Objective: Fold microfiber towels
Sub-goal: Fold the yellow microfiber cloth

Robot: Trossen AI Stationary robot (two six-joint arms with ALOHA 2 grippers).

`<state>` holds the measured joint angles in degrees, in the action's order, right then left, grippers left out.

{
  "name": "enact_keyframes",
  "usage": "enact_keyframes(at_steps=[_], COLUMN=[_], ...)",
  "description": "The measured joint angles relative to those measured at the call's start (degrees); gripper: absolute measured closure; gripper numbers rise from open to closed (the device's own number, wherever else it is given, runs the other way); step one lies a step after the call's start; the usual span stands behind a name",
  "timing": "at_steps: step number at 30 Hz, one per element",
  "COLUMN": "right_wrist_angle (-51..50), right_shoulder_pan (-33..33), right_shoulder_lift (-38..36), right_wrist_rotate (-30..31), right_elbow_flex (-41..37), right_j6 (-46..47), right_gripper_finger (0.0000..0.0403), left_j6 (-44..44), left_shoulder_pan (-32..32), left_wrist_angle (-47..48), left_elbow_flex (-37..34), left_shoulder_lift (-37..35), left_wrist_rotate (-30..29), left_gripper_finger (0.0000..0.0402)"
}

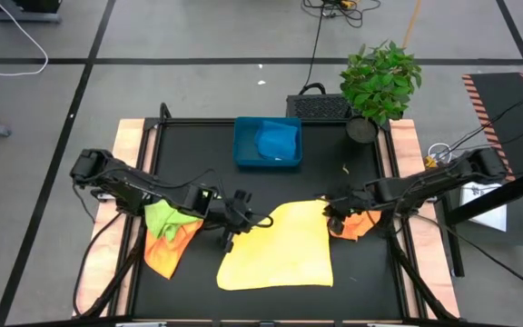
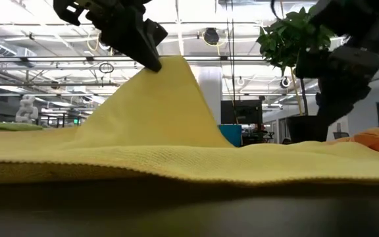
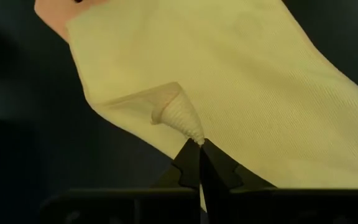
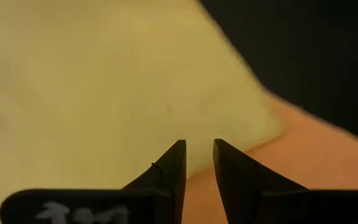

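Observation:
A yellow microfiber towel (image 1: 280, 254) lies spread in the middle of the table, its far left corner raised into a peak (image 2: 170, 66). My left gripper (image 1: 260, 221) is shut on that peak. My right gripper (image 1: 332, 218) hovers open above the towel's far right corner (image 4: 241, 93), beside an orange towel (image 1: 357, 225), with nothing between its fingers. At the table's left edge lie a lime green towel (image 1: 160, 218) and another orange one (image 1: 166, 259). A blue towel (image 1: 275, 141) lies in the blue tray (image 1: 243, 156). My left gripper pinches a small tuft of the yellow towel (image 3: 188, 124) at its far left corner between its two fingertips. The fingers come slanting down from the table's left. The cloth gathers into a cone at the tips and slopes down from it like a tent (image 2: 143, 105). The rest lies on the table.
The blue tray stands at the middle of the far edge. A potted plant (image 1: 379, 82) stands at the far right corner. Wooden strips (image 1: 130, 145) run along both sides of the black tabletop. The near part of the table in front of the yellow towel is bare.

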<state>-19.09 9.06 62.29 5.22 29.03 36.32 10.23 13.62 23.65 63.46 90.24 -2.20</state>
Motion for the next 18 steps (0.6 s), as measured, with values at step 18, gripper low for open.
enact_keyframes(at_steps=[18], right_wrist_angle=[-22.4], right_shoulder_pan=[-8.4], right_shoulder_lift=[1.8], right_wrist_rotate=[11.5], right_elbow_flex=[-0.6], right_j6=[5.9], right_gripper_finger=[0.0328], left_j6=[-5.3], left_shoulder_pan=[2.3], left_wrist_angle=[1.4], left_elbow_flex=[0.0], left_shoulder_lift=[0.0], left_wrist_rotate=[-3.9], left_gripper_finger=[0.0401])
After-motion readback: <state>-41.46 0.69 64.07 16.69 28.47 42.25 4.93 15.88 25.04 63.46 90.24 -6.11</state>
